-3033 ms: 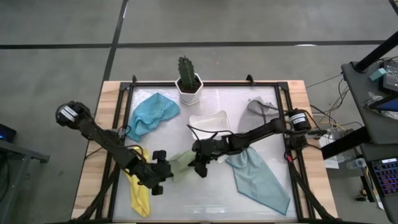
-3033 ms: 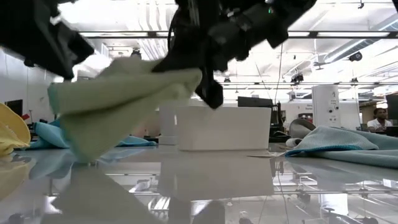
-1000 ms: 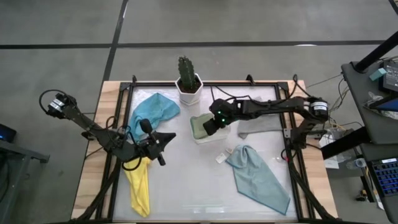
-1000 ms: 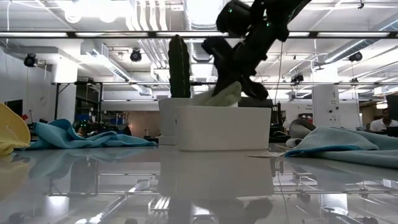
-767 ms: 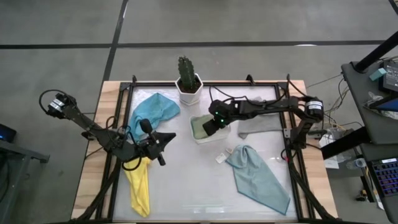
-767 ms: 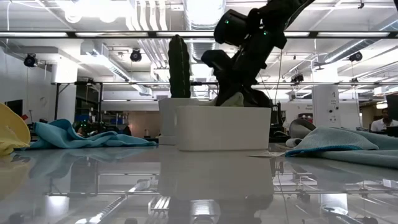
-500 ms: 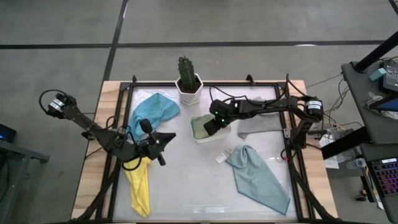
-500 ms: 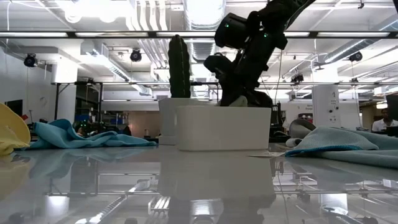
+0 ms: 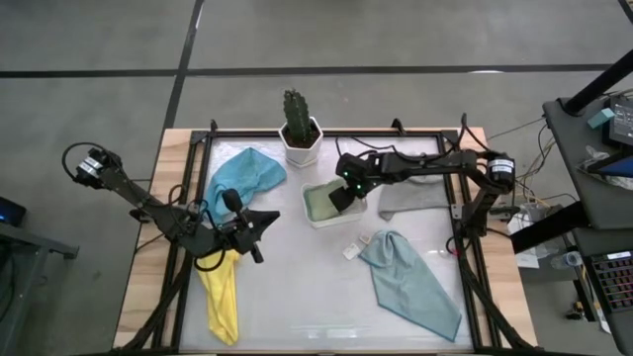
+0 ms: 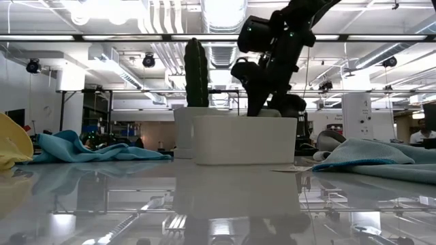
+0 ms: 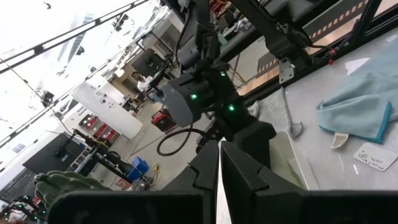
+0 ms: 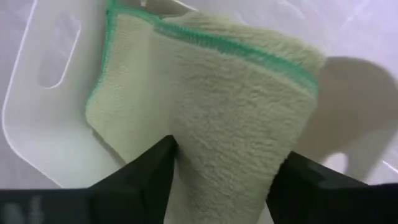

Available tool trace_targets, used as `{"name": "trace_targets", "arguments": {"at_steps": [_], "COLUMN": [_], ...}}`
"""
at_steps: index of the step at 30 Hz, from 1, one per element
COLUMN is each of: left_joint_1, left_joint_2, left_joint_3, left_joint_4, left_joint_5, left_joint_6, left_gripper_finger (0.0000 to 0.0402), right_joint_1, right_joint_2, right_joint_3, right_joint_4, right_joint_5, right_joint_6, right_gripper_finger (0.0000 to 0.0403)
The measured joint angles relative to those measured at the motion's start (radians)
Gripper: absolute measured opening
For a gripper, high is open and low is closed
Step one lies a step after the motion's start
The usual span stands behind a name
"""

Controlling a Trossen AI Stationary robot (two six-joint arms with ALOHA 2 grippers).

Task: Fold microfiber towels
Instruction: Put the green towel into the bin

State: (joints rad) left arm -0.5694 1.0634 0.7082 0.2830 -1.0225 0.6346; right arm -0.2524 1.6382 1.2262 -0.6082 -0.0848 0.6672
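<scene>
With the right gripper (image 12: 227,165) spread wide over the folded olive towel (image 12: 211,93) in the white tray (image 9: 318,217), I want a straight lift, no snagging.

So there's a white plastic tray (image 9: 318,220) sitting around the middle of the glossy white counter (image 9: 297,297), and a cactus (image 9: 295,107) in a white hexagonal pot (image 9: 301,146) stands just behind it near the far edge. A small white tag or card (image 9: 351,250) lies flat just in front of the tray. Wooden boards (image 9: 148,237) run down both sides of the counter, grey floor all around.
</scene>
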Motion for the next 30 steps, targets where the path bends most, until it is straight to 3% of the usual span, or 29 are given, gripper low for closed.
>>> {"name": "trace_targets", "arguments": {"at_steps": [9, 15, 19, 28, 30], "left_joint_1": [0.000, 0.000, 0.000, 0.000, 0.001], "left_joint_2": [0.000, 0.000, 0.000, 0.000, 0.000], "left_joint_3": [0.000, 0.000, 0.000, -0.001, -0.001], "left_joint_4": [-0.001, 0.000, 0.000, 0.000, 0.000], "left_joint_5": [0.000, 0.000, 0.000, 0.000, 0.000], "left_joint_6": [0.000, 0.000, 0.000, 0.002, 0.006], "left_gripper_finger": [0.0004, 0.0004, 0.0004, 0.0004, 0.0004], "right_joint_1": [-0.030, -0.036, -0.031, -0.014, -0.012], "right_joint_2": [0.000, -0.001, -0.002, 0.027, 0.044], "right_joint_3": [0.134, 0.253, 0.276, 0.167, 0.145], "right_joint_4": [-0.199, -0.352, -0.355, -0.207, -0.182], "right_joint_5": [0.015, 0.114, 0.152, 0.190, 0.190], "right_joint_6": [-0.082, -0.147, -0.200, -0.273, -0.276], "right_gripper_finger": [0.0214, 0.0203, 0.0167, 0.0022, 0.0013]}}
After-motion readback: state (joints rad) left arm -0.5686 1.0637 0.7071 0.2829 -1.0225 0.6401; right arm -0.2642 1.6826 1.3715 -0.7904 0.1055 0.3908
